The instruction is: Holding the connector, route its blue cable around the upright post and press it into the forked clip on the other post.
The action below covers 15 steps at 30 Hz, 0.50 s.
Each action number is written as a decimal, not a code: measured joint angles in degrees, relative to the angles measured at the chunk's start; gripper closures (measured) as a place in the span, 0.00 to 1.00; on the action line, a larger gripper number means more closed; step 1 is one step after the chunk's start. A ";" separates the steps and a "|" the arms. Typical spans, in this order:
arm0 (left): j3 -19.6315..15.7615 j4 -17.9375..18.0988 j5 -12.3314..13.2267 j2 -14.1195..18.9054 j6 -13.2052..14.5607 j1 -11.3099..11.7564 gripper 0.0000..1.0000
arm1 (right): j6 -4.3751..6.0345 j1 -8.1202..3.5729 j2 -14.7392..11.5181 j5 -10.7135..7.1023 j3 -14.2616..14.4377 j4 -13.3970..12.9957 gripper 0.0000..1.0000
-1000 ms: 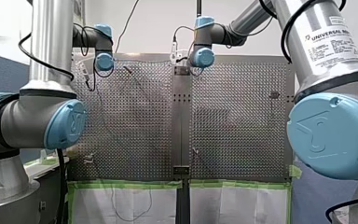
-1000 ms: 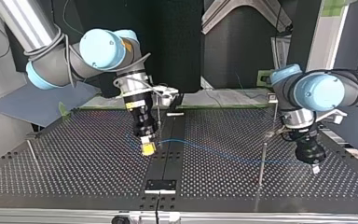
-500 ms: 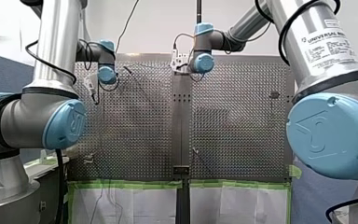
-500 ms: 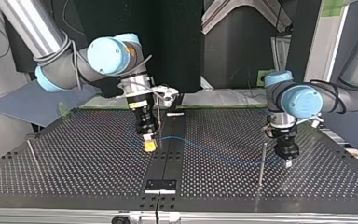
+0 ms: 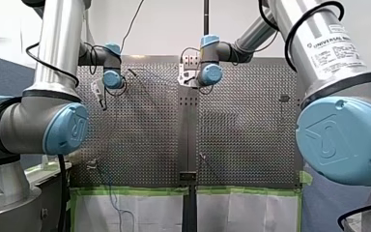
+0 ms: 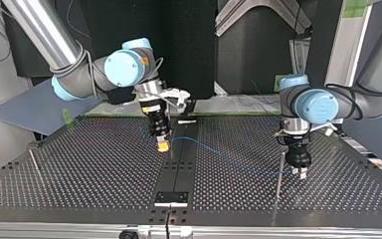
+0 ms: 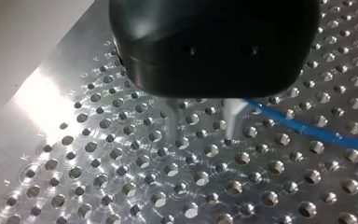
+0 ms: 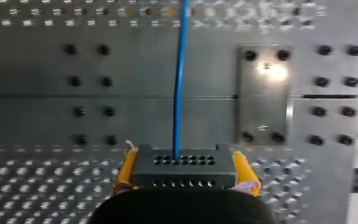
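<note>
Perforated metal bench (image 6: 79, 169), dark backdrop (image 6: 189, 50) behind it. My right claw (image 6: 163, 145) is clenched on the connector (image 8: 185, 167), with yellow pads (image 8: 127, 169) on both flanks. It hangs over the bench's solid middle strip (image 6: 179, 169), nearer the far edge in the top view. The blue cable (image 8: 179, 84) leaves the connector's face dead straight, then trails low across the bench toward the upright post (image 6: 279, 172).

My left claw (image 7: 200, 135) sits just beside that post. Its metal fingers (image 7: 171, 122) are spread with nothing between them, and the cable passes next to one. So the cable's long axis points right at the post — which side it passes, I can't tell. My guess is the right claw has to swing the connector round it. Can't spot the forked clip.
</note>
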 joint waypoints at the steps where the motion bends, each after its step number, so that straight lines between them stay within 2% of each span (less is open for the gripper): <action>1: 0.00 -0.14 -0.25 -0.01 -0.12 -0.06 0.32 | 0.00 -0.03 0.12 0.01 0.18 0.02 1.00; 8: -0.02 -0.57 -1.41 -0.02 -0.60 -0.65 0.32 | 0.00 -0.50 0.40 0.19 2.60 -1.53 1.00; 11: -0.02 -0.44 -0.65 -0.02 -0.68 -0.90 0.32 | 0.12 -0.88 0.41 0.24 3.92 -2.81 1.00; 15: -0.02 -0.11 0.88 -0.02 -1.15 -1.11 0.32 | 0.95 -1.71 0.46 0.31 5.94 -4.81 1.00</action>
